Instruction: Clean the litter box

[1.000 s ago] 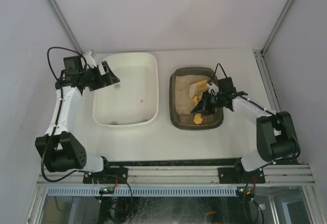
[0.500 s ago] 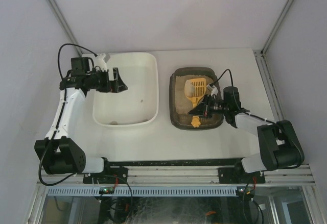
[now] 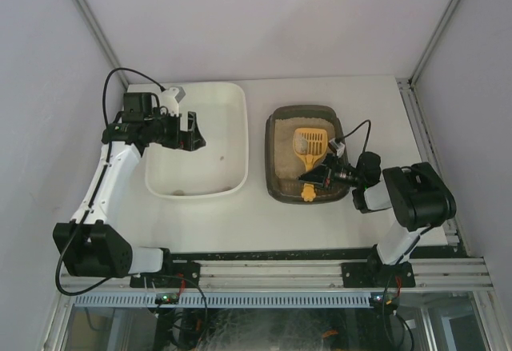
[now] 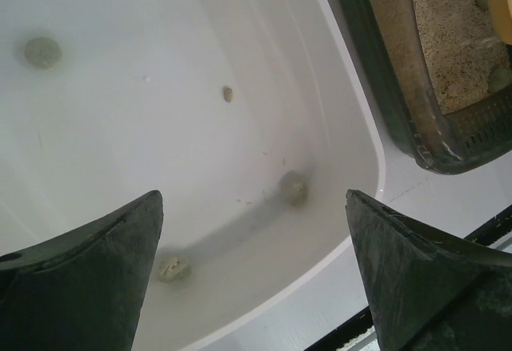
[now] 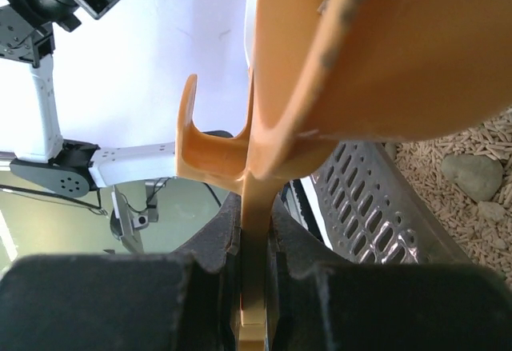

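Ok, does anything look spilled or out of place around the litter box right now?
Nothing stands out. The litter sits inside the litter box, the right gripper holds the yellow scoop over it, and the few clumps lie in the white tub. No spill shows on the table.

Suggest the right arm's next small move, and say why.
Probably lift the scoop straight up, kept level. The right jaws are shut on its handle, it sits over the litter box with a pale lump in it, and the white tub that holds other lumps lies to its left.
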